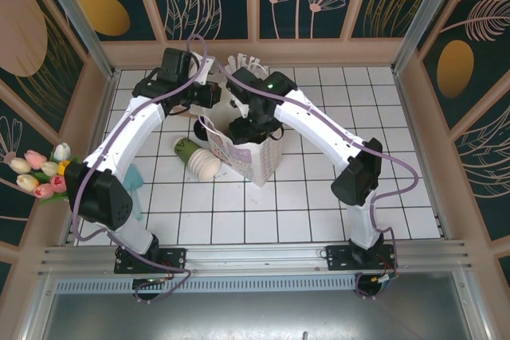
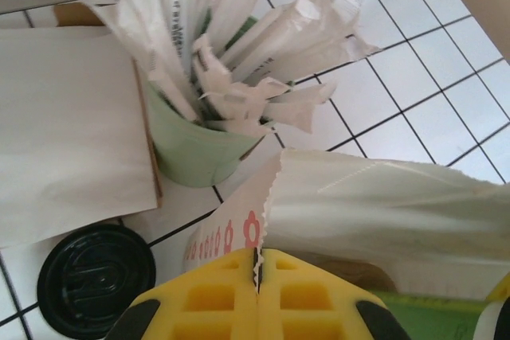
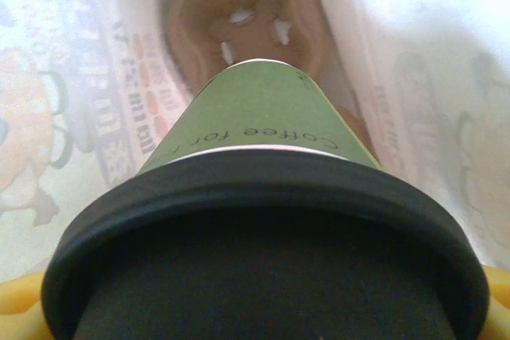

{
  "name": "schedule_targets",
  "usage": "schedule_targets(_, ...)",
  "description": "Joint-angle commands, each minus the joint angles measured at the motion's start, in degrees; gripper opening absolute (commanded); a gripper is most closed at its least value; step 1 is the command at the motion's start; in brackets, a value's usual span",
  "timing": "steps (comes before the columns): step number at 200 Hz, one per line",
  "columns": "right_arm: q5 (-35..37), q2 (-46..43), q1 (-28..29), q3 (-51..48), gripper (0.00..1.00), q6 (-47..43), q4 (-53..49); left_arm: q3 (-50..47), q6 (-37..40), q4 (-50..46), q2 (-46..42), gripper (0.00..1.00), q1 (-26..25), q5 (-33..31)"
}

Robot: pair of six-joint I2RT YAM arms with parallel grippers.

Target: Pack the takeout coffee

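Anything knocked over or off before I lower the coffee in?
Yes: the stack of paper cups lies tipped on its side on the tiles, just left of the paper bag. No spill visible; the takeout coffee looks lidded and intact.

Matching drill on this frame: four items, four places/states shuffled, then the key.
Things:
1. takeout coffee
2. paper bag rim
3. straw holder
4. tulips

Places/states:
A. pinched in the shut left gripper
B. far left, by the side wall
C. held by the right gripper inside the bag, above the brown carrier
D. pale green, upright, full of white wrapped straws

Pairs: 1-C, 2-A, 3-D, 4-B
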Motion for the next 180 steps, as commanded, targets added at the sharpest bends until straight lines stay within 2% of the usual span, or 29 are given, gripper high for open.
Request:
schedule_targets(1, -4.0, -3.2, 1.0, -0.5, 0.55, 3.3, -2.3, 2.6, 3.1, -2.7, 2.4, 0.00, -1.3, 4.1)
schedule_targets(75, -0.9, -5.1, -1.9, -6.8, 0.55, 8.0, -2.4, 6.7, 6.5, -5.8, 6.7, 0.00, -1.6, 6.5)
schedule_targets(143, -1.2, -2.0, -2.3, -6.1, 0.54, 6.9, -2.4, 6.0, 6.4, -4.1, 6.4, 0.00, -1.6, 10.9)
schedule_targets(180, -2.2, 1.3, -2.2, 0.1, 0.53, 6.3, -2.4, 4.1, 5.4, -2.1, 5.5, 0.00, -1.8, 13.1)
